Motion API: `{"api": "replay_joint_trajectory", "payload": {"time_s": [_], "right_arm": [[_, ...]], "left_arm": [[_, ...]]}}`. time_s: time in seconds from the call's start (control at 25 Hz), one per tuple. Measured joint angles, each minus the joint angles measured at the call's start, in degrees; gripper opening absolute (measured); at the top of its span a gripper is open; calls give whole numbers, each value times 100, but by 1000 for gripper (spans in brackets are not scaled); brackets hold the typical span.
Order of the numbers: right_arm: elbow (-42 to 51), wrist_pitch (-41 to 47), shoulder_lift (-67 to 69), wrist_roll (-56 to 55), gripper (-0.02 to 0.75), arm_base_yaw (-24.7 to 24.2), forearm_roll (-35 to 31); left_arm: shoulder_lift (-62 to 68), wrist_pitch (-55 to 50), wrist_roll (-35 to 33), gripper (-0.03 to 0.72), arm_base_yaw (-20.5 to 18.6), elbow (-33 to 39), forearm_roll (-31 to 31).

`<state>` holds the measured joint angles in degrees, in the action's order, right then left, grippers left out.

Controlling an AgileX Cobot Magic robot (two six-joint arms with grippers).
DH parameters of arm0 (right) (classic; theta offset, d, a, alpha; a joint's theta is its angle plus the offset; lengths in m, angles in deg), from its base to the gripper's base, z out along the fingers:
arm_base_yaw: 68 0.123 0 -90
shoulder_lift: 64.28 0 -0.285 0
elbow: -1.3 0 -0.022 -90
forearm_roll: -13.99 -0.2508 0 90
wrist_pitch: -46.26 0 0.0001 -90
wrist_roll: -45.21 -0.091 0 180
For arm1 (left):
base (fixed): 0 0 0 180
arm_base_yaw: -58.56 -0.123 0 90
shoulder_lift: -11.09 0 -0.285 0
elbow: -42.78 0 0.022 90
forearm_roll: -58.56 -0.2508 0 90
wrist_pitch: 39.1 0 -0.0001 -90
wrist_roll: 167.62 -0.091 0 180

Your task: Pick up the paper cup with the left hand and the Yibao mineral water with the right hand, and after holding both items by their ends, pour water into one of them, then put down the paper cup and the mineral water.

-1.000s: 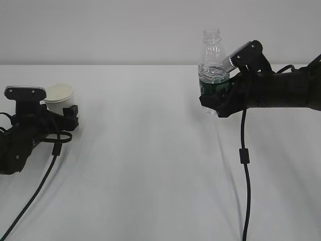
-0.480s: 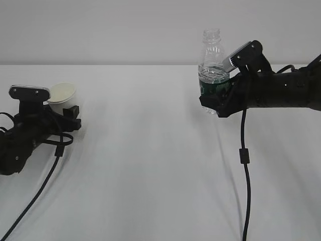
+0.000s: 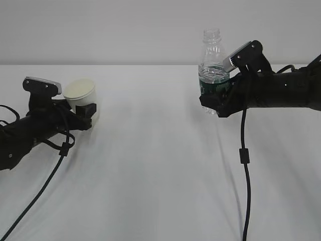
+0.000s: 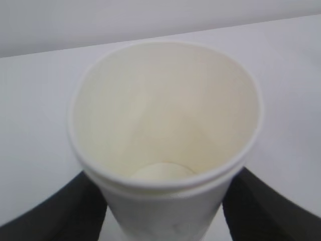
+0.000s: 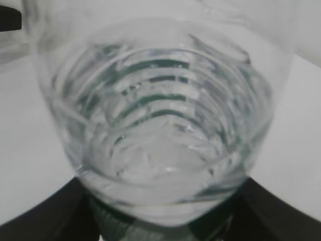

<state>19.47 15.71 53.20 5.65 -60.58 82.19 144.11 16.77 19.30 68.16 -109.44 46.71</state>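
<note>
Two things held, one per arm, over a plain white table (image 3: 160, 170). Paper cup (image 3: 82, 93): small, plain white, tapered, with a rolled rim and a cream-white inside, its round bottom visible down the bore in the left wrist view (image 4: 165, 135). Clamped low on its wall between the black fingers (image 4: 70, 211) of the left hand (image 3: 83, 111), jaws standing fairly wide around the cup's body. Long axis near upright, tipped a little, mouth facing up. Seen far to the left of the bottle, lower than the bottle's neck; cannot tell whether its base touches the table. No print or marking to be seen on the cup. Yibao mineral water (image 3: 214, 70): small clear plastic bottle, ribbed body, dark green label band round the middle, mouth uncapped. Gripped at the label band by the right hand (image 3: 216, 98), jaws set about as wide as the bottle, base clear of the table. Long axis upright, open neck pointing straight up. Looked at through its ribbed wall in the right wrist view (image 5: 160, 125), with clear water pooled inside and green showing at the lower edge. Label writing too small and blurred to read.
</note>
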Motion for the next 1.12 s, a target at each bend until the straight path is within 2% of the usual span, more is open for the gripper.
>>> {"api": "replay_joint_trajectory", "payload": {"time_s": [0.16, 0.44, 0.92, 1.12], "right_arm": [[0, 0, 0, 0, 462, 0, 0], [0, 0, 0, -7, 462, 0, 0], [0, 0, 0, -7, 462, 0, 0], [0, 0, 0, -7, 462, 0, 0]], "left_arm": [[-83, -8, 338, 484, 0, 0, -566], [-258, -87, 704, 484, 0, 0, -1124], [-391, -84, 1688, 484, 0, 0, -2827], [-391, 249, 1931, 484, 0, 0, -3174]]}}
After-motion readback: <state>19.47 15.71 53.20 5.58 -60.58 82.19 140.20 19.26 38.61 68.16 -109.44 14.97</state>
